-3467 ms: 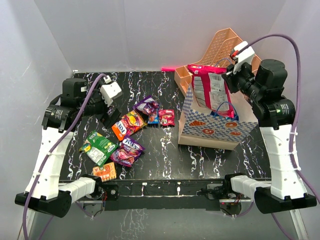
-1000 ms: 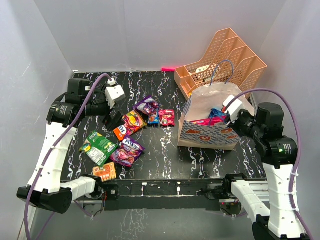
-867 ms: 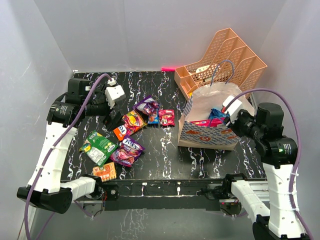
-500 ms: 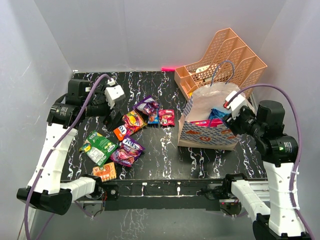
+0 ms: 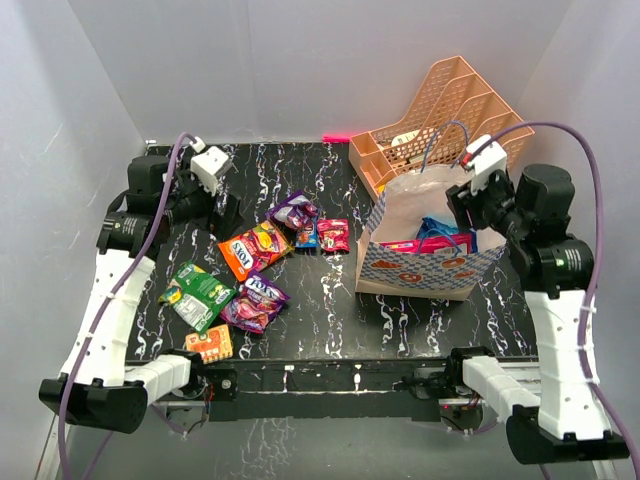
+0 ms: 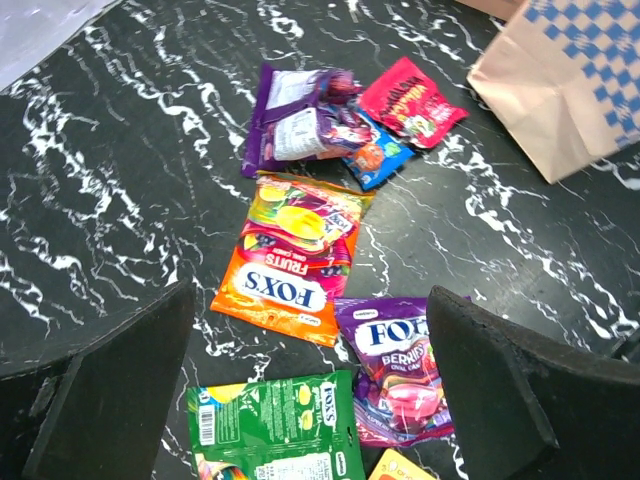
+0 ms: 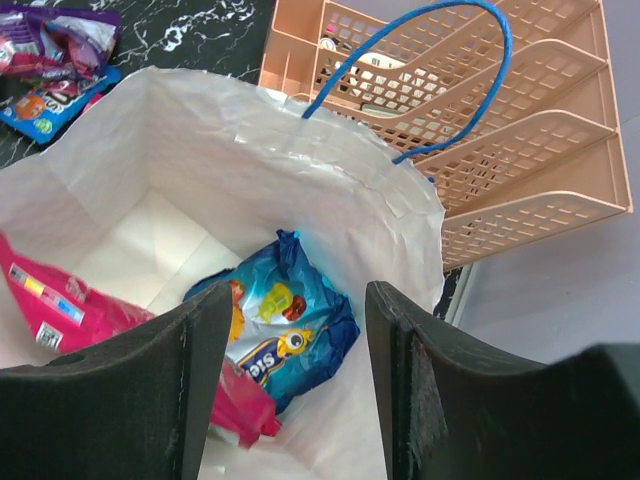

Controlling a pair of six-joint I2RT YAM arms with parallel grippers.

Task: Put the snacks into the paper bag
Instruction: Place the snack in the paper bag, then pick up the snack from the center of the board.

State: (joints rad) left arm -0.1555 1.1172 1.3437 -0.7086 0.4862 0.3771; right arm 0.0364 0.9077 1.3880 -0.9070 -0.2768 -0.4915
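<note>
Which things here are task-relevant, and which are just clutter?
Job: paper bag; on the table: orange Fox's packet, purple Fox's packet, green packet, red packet; inside the bag: blue packet, pink packet.
Lying about: peach file organizer; pink object at back edge.

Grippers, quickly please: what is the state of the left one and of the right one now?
Left gripper: open, holding nothing, above the loose snacks.
Right gripper: open, holding nothing, over the paper bag.

Beneath the right end effector (image 7: 296, 372) the mouth of the paper bag (image 7: 250, 170) gapes wide; a blue handle (image 7: 340, 68) arches over its far rim, the peach organizer (image 7: 520, 170) just behind.
</note>
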